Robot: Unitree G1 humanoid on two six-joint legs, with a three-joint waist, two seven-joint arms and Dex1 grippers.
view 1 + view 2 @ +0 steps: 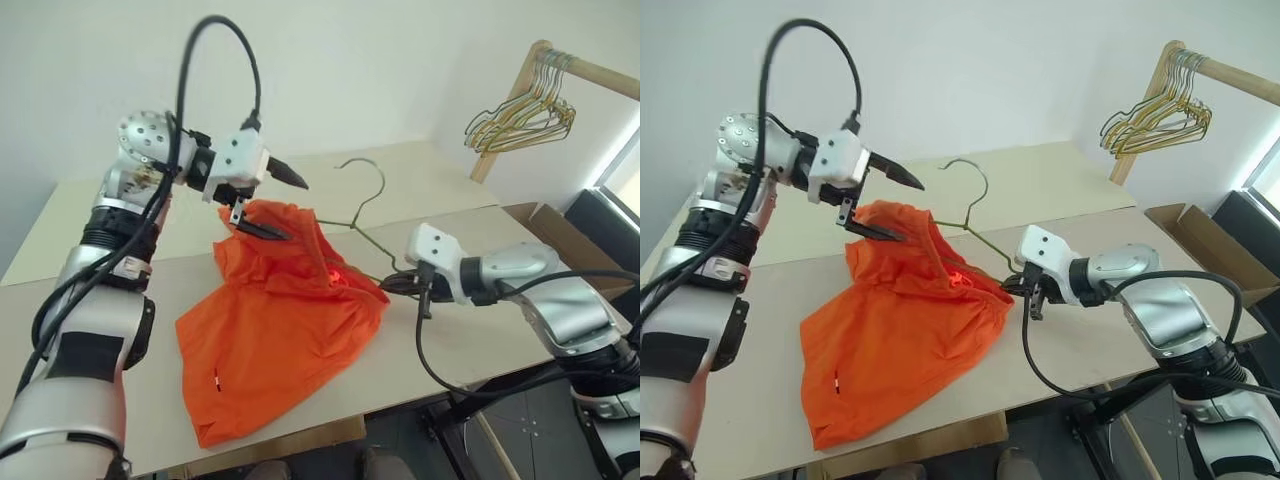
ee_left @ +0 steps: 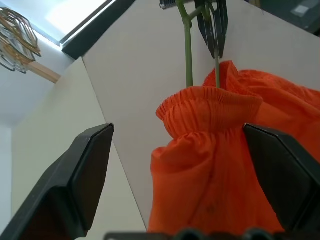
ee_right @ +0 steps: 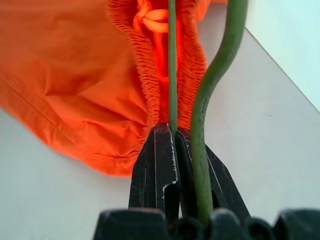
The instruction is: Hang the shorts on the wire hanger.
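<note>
The bright orange shorts (image 1: 280, 330) lie crumpled on the table, their gathered waistband (image 2: 210, 97) lifted at the back. The wire hanger (image 1: 365, 190) is threaded into the waistband, its hook sticking up behind the shorts. My right gripper (image 1: 385, 285) is shut on the hanger's thin wire (image 3: 171, 65) at the shorts' right edge, holding that end up. My left gripper (image 1: 297, 211) hovers open at the raised top of the waistband, one finger above it and one finger (image 2: 285, 175) against the fabric. It holds nothing.
A bunch of pale wire hangers (image 1: 525, 115) hangs on a wooden rail at the back right. A cardboard box (image 1: 560, 235) stands beside the table's right end. Two pale tabletops (image 1: 430, 175) meet behind the shorts; the front edge is close below them.
</note>
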